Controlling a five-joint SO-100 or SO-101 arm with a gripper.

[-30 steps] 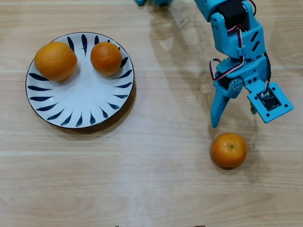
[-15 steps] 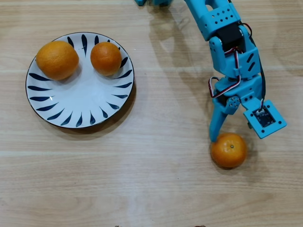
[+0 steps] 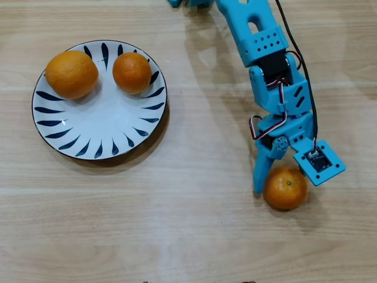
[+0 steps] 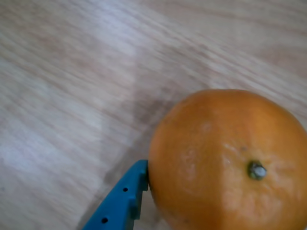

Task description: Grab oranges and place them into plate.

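Straddling the last loose orange (image 3: pixel 285 188), my claw (image 3: pixel 277 180) is standing with its fingers apart, not yet clamped on anything. One blue finger (image 4: pixel 122 201) is touching the fruit's side at about 9 o'clock in the wrist view; the other finger is hidden under my wrist housing in the overhead view, so I cannot tell whether it is touching too. The orange is sitting on the desk (image 3: pixel 194 224) at roughly 4 o'clock in the overhead view, stem scar facing up.

I am judging this fruit to be light, firm with a little give, and round enough to roll or squirt sideways if I am pinching off-centre. Its dimpled skin should be offering fair grip. I am reckoning the best hold is across its widest girth, fingers low on opposite sides, closing gently.

Further off, at about 10 o'clock, the plate (image 3: pixel 121 150) is carrying a larger orange (image 3: pixel 71 73) and a smaller orange (image 3: pixel 132 72), side by side near its far rim, with bare white room nearer me. Beneath it all the pale wood-grain desk is looking smooth and flat, so a nudged orange could be wandering.
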